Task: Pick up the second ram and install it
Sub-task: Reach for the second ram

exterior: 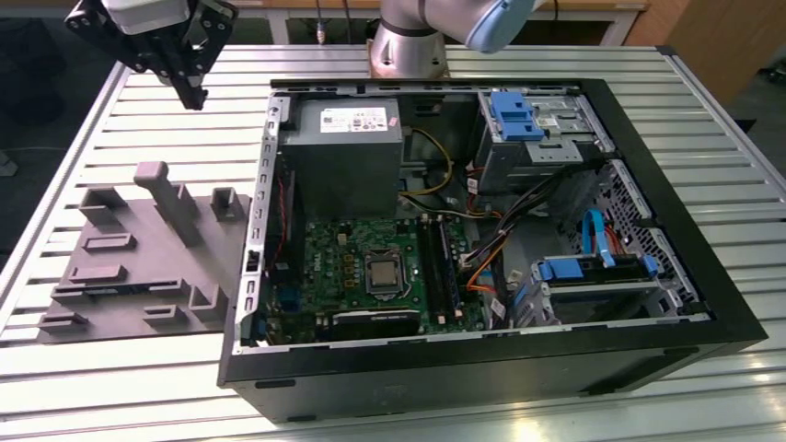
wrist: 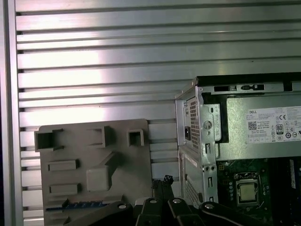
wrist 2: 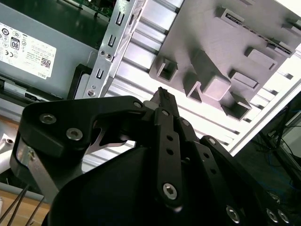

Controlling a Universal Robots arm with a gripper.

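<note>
A slatted aluminium table (exterior: 147, 368) carries everything, its ribs bright with glare; behind it, at the top of the exterior view, stands wooden furniture (exterior: 724, 41), with dark floor past the table's edge at the exterior view's left. An open black computer case (exterior: 491, 364) lies on its side across the centre and the exterior view's right, showing a grey power supply (exterior: 338, 157) with a white printed label (exterior: 348, 118), a green motherboard (exterior: 338, 267) and its bare processor (exterior: 381, 273). A grey fixture plate (exterior: 135, 267) with moulded uprights lies just beside the case, at the exterior view's left. The gripper (exterior: 191, 95) hangs at that view's upper left above bare slats, apart from both the plate's far edge and the case wall. Its black fingers are pressed together at the tips, holding nothing, as the second wrist view (wrist 2: 162, 92) also shows. The second ram (wrist: 80, 204) — a dark strip with small blocks — sits low on the plate, at the end away from the tall uprights.
</note>
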